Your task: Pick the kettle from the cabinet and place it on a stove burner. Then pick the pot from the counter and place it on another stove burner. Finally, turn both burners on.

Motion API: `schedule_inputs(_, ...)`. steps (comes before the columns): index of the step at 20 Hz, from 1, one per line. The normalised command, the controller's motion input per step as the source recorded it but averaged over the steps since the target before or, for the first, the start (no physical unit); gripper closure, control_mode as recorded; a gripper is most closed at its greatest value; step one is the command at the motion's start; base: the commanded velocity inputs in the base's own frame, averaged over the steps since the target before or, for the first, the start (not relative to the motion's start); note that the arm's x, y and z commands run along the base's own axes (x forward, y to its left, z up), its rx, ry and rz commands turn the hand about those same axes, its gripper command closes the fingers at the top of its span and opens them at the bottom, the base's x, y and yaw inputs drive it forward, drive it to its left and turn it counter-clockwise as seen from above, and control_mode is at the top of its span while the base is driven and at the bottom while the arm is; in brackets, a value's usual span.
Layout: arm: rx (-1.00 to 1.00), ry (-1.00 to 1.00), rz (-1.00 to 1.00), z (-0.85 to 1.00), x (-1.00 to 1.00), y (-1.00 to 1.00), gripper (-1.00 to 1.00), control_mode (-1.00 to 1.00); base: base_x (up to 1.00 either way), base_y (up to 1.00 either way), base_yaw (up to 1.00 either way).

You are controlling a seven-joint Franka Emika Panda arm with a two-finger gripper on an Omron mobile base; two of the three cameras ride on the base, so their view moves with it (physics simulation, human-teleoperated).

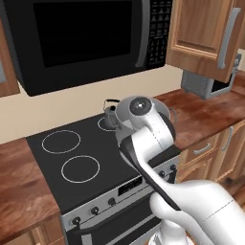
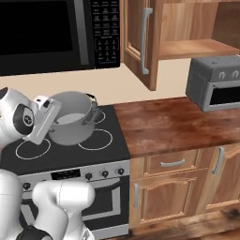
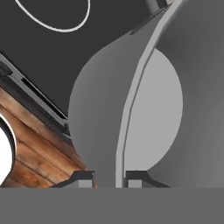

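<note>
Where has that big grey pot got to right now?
In the right base view the pot hangs tilted over the cooktop, its rim pinched by the gripper.

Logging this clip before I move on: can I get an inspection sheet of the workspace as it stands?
Surface: black cooktop set in a wood counter, white burner rings.
Job's things: kettle at the back of the cooktop; pot over the cooktop, tilted; cabinet open, its shelf bare.
Clutter: toaster oven on the counter.
Grippers: gripper shut on the pot's rim.
Cables: nothing seen.
Surroundings: microwave above the cooktop, knobs on the stove front, drawers below the counter.
</note>
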Motion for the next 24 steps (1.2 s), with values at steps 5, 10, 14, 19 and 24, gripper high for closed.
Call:
schedule_inputs(5, 0.00, 0.00, -0.05, -0.09, 0.28, -0.02, 1.00, -1.00, 0.00, 0.00, 0.00)
schedule_inputs(10, 0.00, 0.00, -0.05, -0.14, 0.26, -0.05, 1.00, -1.00, 0.00, 0.00, 0.00)
schedule_inputs(14, 0.00, 0.01, -0.04, -0.19, 0.25, -0.05, 1.00, -1.00, 0.00, 0.00, 0.00)
schedule_inputs(19, 0.00, 0.01, -0.04, -0.22, 0.23, -0.04, 1.00, -1.00, 0.00, 0.00, 0.00)
schedule_inputs(24, 0.00, 0.00, -0.04, -0.18, 0.23, -0.05, 1.00, -1.00, 0.00, 0.00, 0.00)
